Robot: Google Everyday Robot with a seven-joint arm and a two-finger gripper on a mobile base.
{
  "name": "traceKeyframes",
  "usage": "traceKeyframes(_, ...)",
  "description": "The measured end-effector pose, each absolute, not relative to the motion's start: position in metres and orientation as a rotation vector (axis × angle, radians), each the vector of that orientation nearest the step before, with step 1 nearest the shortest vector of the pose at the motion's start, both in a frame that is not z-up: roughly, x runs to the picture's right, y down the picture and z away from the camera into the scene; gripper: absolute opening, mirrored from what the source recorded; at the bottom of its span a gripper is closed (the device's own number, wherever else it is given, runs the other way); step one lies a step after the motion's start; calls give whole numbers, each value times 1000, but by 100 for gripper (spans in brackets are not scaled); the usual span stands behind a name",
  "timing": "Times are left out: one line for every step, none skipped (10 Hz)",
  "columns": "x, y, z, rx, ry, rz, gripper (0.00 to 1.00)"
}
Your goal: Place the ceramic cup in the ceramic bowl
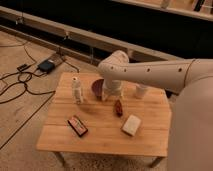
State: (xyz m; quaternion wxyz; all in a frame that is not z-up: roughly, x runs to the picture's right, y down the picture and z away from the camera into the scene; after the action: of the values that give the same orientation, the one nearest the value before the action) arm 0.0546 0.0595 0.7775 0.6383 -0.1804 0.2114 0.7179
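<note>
The ceramic cup (141, 91), small, plain and white, stands upright at the back right of the wooden table (100, 137). The ceramic bowl (97, 88), dark maroon and round, sits at the back middle, partly hidden by my arm. My gripper (112, 93) hangs down from the white arm just right of the bowl and left of the cup, well above the tabletop. It touches neither that I can see.
A slim white bottle (76, 90) stands left of the bowl. A small brown object (118, 107) lies in front of the gripper. A flat white block (131, 125) and a dark red packet (77, 125) lie nearer the front. Cables and a black box (46, 65) are on the floor at left.
</note>
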Motion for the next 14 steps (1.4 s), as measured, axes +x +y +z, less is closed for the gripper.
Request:
traceKeyframes(62, 61, 786, -407, 474, 1635, 65)
traceKeyframes(67, 62, 793, -405, 468, 1631, 65)
traceKeyframes(75, 65, 802, -404, 464, 1629, 65)
traceKeyframes(78, 65, 806, -403, 461, 1629, 65)
traceKeyframes(82, 65, 809, -400, 459, 1631, 65)
traceKeyframes(87, 63, 811, -393, 457, 1631, 65)
traceKeyframes(92, 60, 811, -385, 454, 1629, 65)
traceKeyframes(98, 55, 811, -375, 454, 1621, 65)
traceKeyframes(106, 49, 810, -364, 457, 1606, 65)
traceKeyframes(114, 43, 810, -354, 464, 1589, 65)
traceKeyframes(122, 37, 811, -348, 469, 1574, 65)
traceKeyframes(132, 28, 814, -344, 475, 1552, 65)
traceKeyframes(138, 22, 818, -347, 473, 1539, 65)
traceKeyframes(146, 13, 825, -348, 467, 1527, 65)
